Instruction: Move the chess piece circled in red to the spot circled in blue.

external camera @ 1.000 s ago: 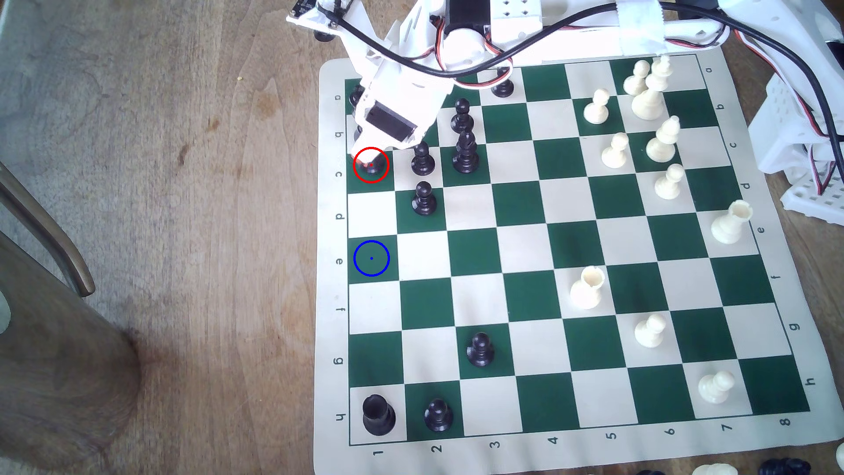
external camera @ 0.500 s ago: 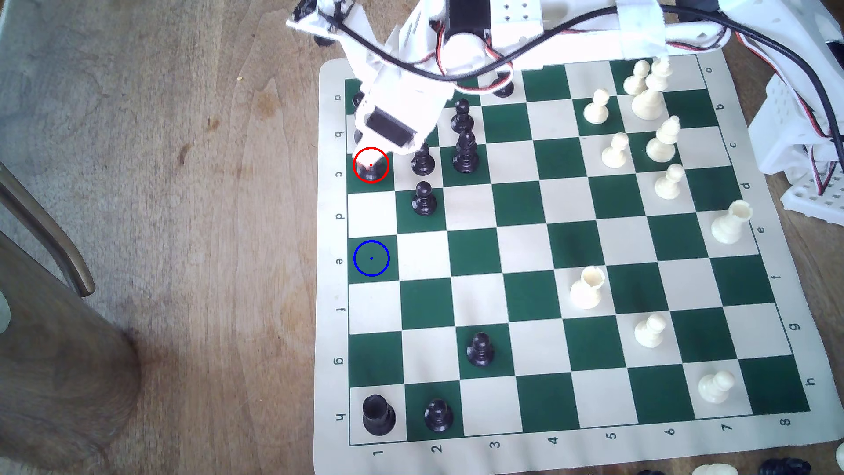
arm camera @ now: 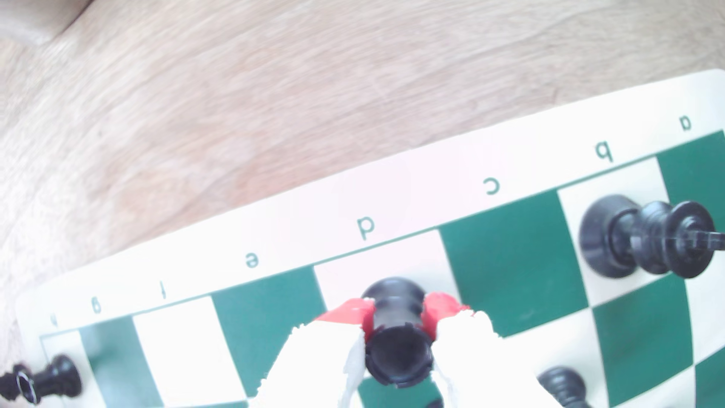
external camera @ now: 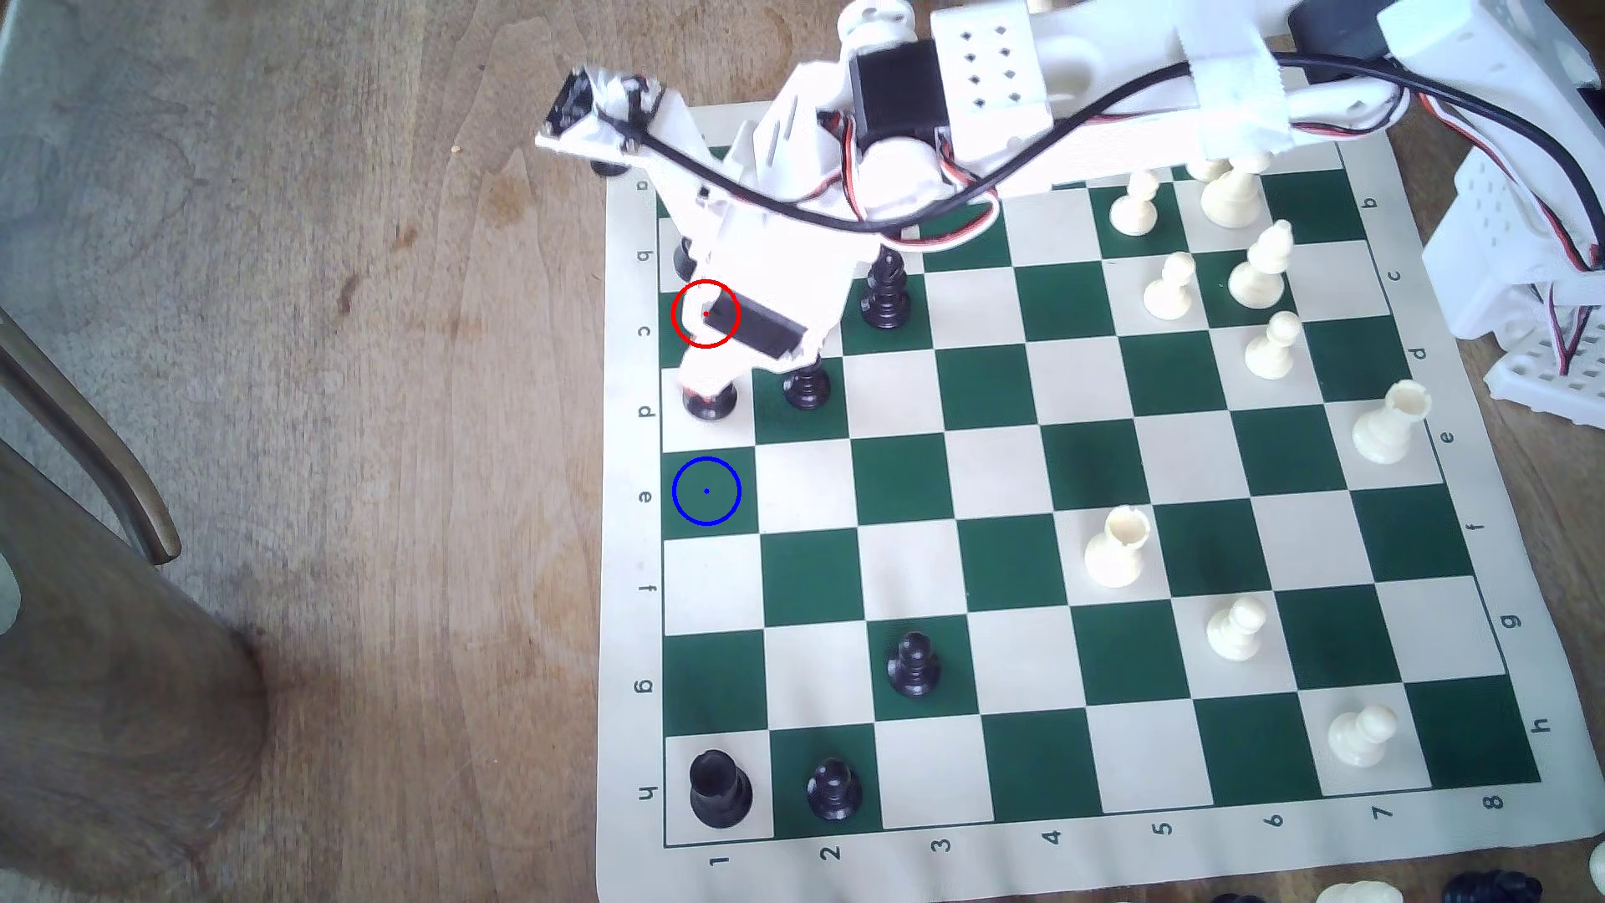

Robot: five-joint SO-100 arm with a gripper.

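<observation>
The chess piece, a black rook, is held between my gripper's red-padded fingers, which are shut on its body. It is over the white square of row d in column 1; whether its base touches the board I cannot tell. The red circle now lies over the gripper's body, one square behind the rook. The spot, a dark green square ringed in blue, is one square further along the column, nearer the camera in the exterior view, and has nothing on it.
A black pawn stands just beside the rook on the exterior view's right. A black bishop and the black king stand further back. Another black rook and pawn occupy row h. White pieces fill the board's right half.
The gripper, shut on the rook, has carried it out of the red-circled square to the white square of row d, toward the blue circle. The arm has swung the same way.
</observation>
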